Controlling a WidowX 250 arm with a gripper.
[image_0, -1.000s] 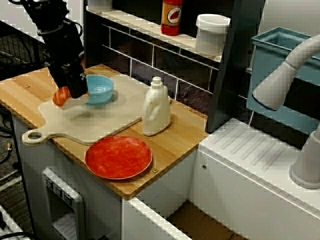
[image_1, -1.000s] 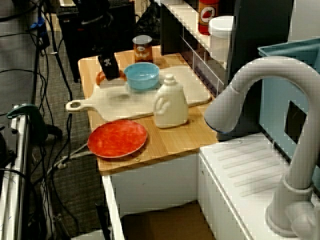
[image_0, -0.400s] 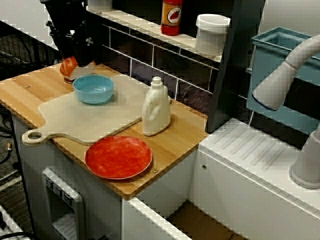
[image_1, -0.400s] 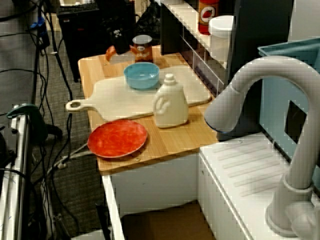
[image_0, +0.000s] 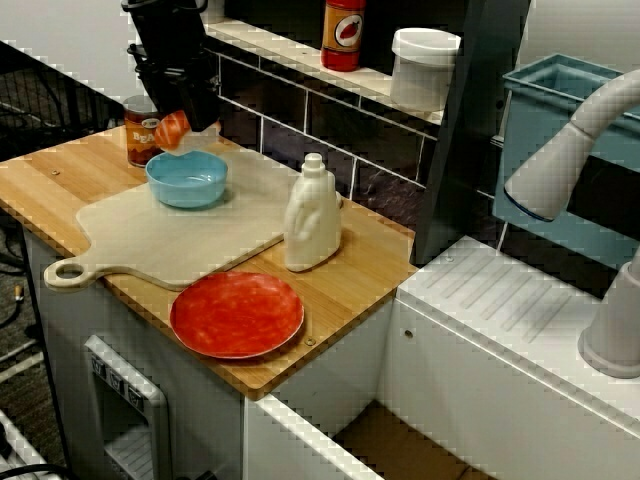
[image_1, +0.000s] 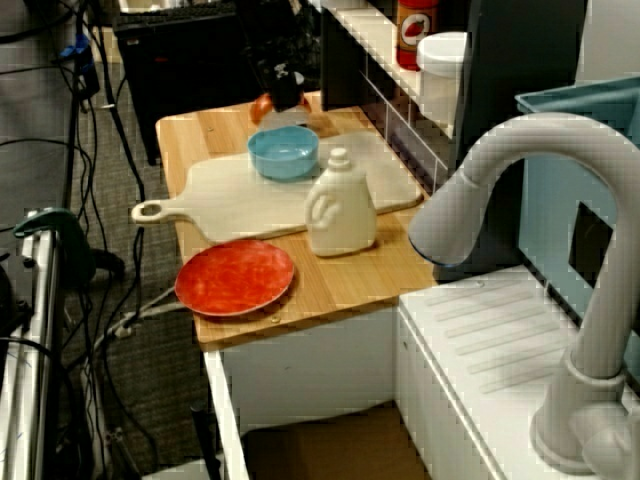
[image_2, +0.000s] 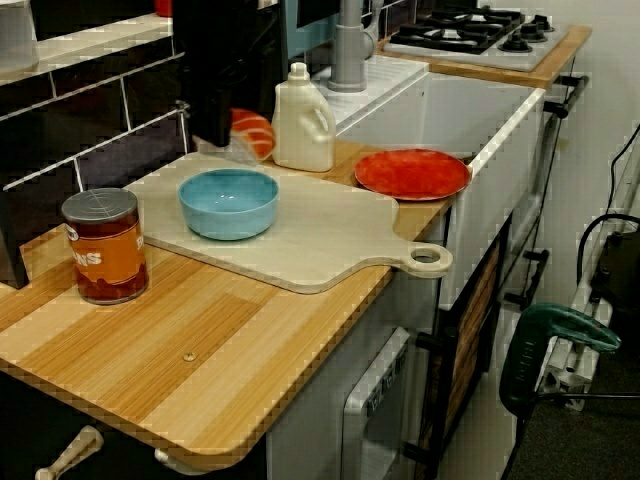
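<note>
1. Wooden counter (image_0: 350, 268): it runs under the gripper (image_0: 186, 112) and well past it on both sides. Everything below sits on it.
2. Cutting board (image_0: 180, 245): pale, lying flat. Its back edge is beneath the gripper, and its looped handle is at the far end, well apart from it.
3. Gripper, black, coming down from above: in the view from the can end (image_2: 226, 128) we see it hanging over the back edge of the board, clear of the surface. It is clamped on the orange-red object (image_0: 172, 130). The jaws blend into the dark body, so we cannot read their gap.
4. Red plate (image_0: 237, 314): on bare counter past the board's front edge, well apart from the gripper.
5. White jug (image_0: 312, 215): upright at the board's corner, off to the gripper's side. It is nearer than the plate but not close.
6. Blue bowl (image_0: 187, 178): on the board just below and in front of the gripper, apart from it. Same in the view over the faucet (image_1: 284, 152).
7. Can (image_0: 141, 130): upright on bare counter off the board. In the front view it sits near the gripper, on the side away from the jug. In the view over the faucet the gripper hides it.
8. Orange-red object: held at the gripper's lower end and sticking out sideways (image_2: 252, 133). It is in the air, just beyond the bowl's far rim and above it, touching neither bowl nor board.
</note>
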